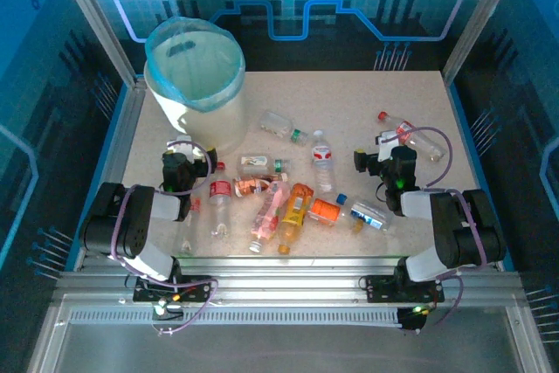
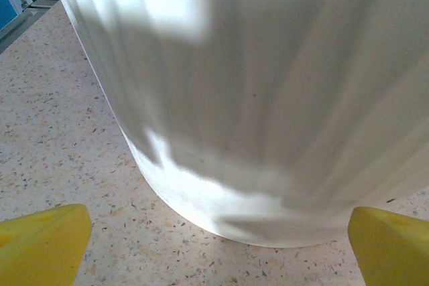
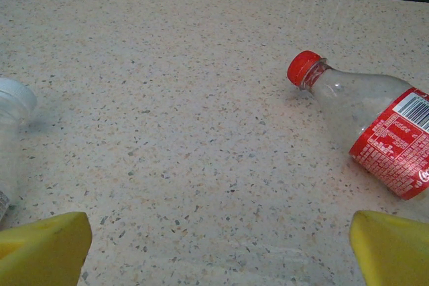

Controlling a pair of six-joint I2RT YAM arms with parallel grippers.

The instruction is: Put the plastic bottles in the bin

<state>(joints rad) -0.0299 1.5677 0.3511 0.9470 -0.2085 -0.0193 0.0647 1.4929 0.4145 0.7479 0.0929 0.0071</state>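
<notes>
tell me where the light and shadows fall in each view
Top external: blue cast around the table, bright strip along its near edge. Left wrist: bright patches and soft shadows streak the bin wall. Right wrist: even light, red-capped bottle sharp.

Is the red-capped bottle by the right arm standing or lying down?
Lying down: the red-capped bottle rests flat on its side.

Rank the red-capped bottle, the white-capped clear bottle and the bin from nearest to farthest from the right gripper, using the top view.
From the right gripper:
1. The red-capped bottle, just beyond it, to the right.
2. The white-capped clear bottle, to its left.
3. The bin, far left.
</notes>
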